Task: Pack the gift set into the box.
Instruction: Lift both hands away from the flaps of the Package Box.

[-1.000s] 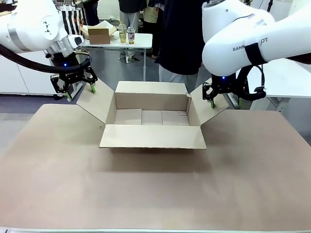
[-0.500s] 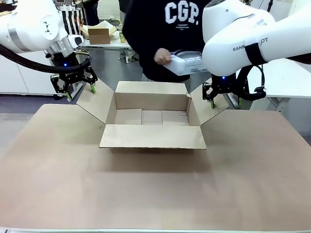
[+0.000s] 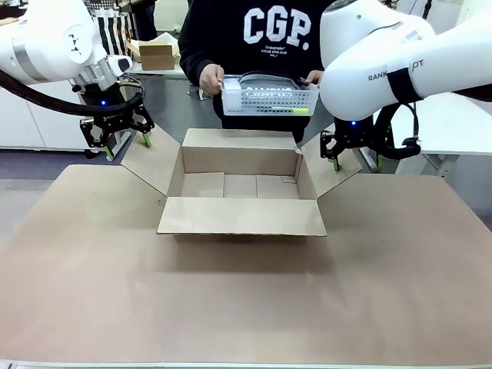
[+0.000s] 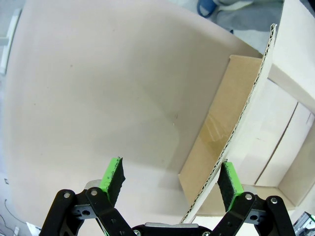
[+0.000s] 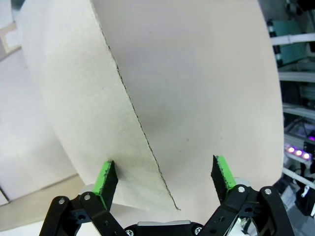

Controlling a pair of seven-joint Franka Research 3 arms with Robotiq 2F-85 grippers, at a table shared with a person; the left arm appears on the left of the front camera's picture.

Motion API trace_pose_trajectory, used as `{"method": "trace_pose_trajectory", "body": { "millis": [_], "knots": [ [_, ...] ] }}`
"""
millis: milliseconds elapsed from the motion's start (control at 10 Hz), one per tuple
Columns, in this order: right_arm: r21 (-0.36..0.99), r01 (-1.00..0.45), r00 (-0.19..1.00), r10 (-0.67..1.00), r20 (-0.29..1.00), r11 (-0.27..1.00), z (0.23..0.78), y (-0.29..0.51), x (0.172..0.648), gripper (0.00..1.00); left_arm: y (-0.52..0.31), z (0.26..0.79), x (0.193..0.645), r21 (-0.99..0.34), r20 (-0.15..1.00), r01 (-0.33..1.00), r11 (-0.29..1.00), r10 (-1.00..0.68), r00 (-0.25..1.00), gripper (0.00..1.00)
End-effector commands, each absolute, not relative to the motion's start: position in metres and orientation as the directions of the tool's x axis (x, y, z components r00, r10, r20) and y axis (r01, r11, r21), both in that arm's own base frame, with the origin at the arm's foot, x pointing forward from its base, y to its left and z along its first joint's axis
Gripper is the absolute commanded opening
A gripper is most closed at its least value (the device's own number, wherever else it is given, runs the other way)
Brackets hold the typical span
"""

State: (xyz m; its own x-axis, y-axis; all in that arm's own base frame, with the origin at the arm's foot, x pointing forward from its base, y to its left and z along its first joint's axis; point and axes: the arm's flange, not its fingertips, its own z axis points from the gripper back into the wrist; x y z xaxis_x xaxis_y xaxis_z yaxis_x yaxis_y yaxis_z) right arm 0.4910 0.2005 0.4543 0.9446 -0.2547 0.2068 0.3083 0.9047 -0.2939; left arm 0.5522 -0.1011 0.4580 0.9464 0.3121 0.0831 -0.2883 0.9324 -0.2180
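- Corrugated brown cardboard forms the box (image 3: 238,160), which stands open at the centre of the counter (image 3: 231,307) with four flaps spread and its floor bare.
- Gift set: the dark grey pouch (image 3: 270,98) lies in a white mesh basket (image 3: 229,101). A person's hands (image 3: 211,78) carry the basket in the air, one at each short end, at 12 o'clock of the box, above and just beyond its far wall.
- Governing relation: the basket's long axis runs from 9 to 3 o'clock, parallel with the box's longer walls. The opening lies below it towards 6 o'clock. The person's hands have it; of the robot's two sets, the right one looks nearer.
- Left fingers (image 3: 147,141), at 10 o'clock of the box, are released and straddle the edge of the left flap (image 4: 246,118), which runs close beside one pad (image 4: 229,181); contact cannot be told.
- Right fingers (image 3: 336,164), at 2 o'clock, are likewise released on either side of the right flap (image 5: 78,98).
- Appearance: white lettering shows through the mesh, only partly legible, and a black strap (image 3: 265,74) arcs above the rim. The flat box cannot be made out.
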Motion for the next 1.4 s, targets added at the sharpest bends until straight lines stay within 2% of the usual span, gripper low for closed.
{"method": "trace_pose_trajectory", "body": {
  "millis": [0,1300],
  "knots": [
    [-0.297,0.312,0.944,-0.259,0.206,0.902,0.4579,0.1997,0.4917,1.0,-0.1022,0.4599,0.5526,-0.205,0.08,-0.303,0.931,0.325,0.942,1.0],
    [-0.297,0.312,0.944,-0.259,0.206,0.902,0.4579,0.1997,0.4917,1.0,-0.1022,0.4599,0.5526,-0.205,0.08,-0.303,0.931,0.325,0.942,1.0]
  ]
}}
